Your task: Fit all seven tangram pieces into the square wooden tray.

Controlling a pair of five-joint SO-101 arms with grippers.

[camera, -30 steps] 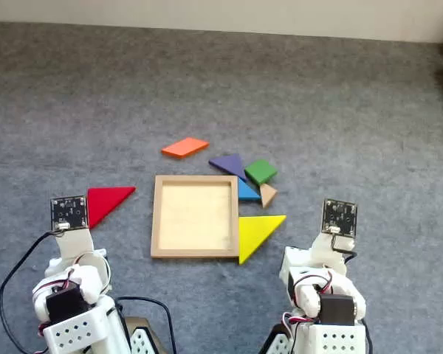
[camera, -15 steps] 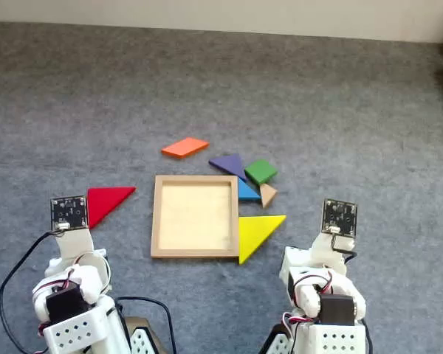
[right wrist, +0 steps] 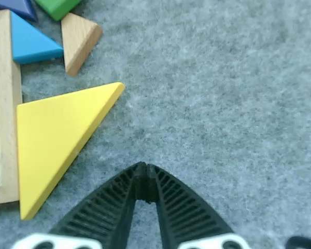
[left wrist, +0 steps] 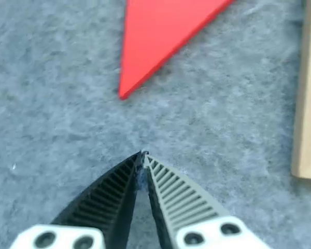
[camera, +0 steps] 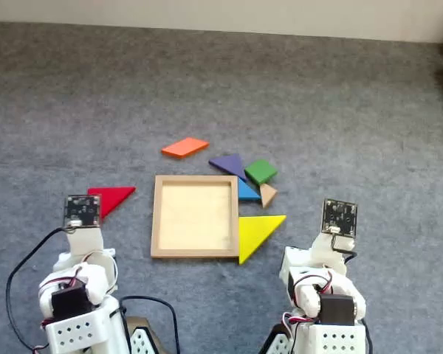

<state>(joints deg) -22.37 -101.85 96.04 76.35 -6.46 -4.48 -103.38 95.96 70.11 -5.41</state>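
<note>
Evidently nothing was placed yet: square wooden tray (camera: 155, 217) lay bare, red triangle (camera: 112, 198) apart on its left, orange parallelogram (camera: 184, 147) beyond it, purple triangle (camera: 229, 164), green square (camera: 261, 172), blue triangle (camera: 246, 191), tan triangle (camera: 268, 195), yellow triangle (camera: 255, 231) by its right side; left pincer (left wrist: 142, 155), right pincer (right wrist: 143, 167) pressed together, empty.

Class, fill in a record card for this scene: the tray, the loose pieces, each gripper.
Container: square wooden tray, empty
Left of tray: red triangle
Beyond tray: orange parallelogram, purple triangle
Right of tray: green square, blue triangle, plain wooden triangle, yellow triangle
Left gripper: shut, near red triangle
Right gripper: shut, near yellow triangle
</note>
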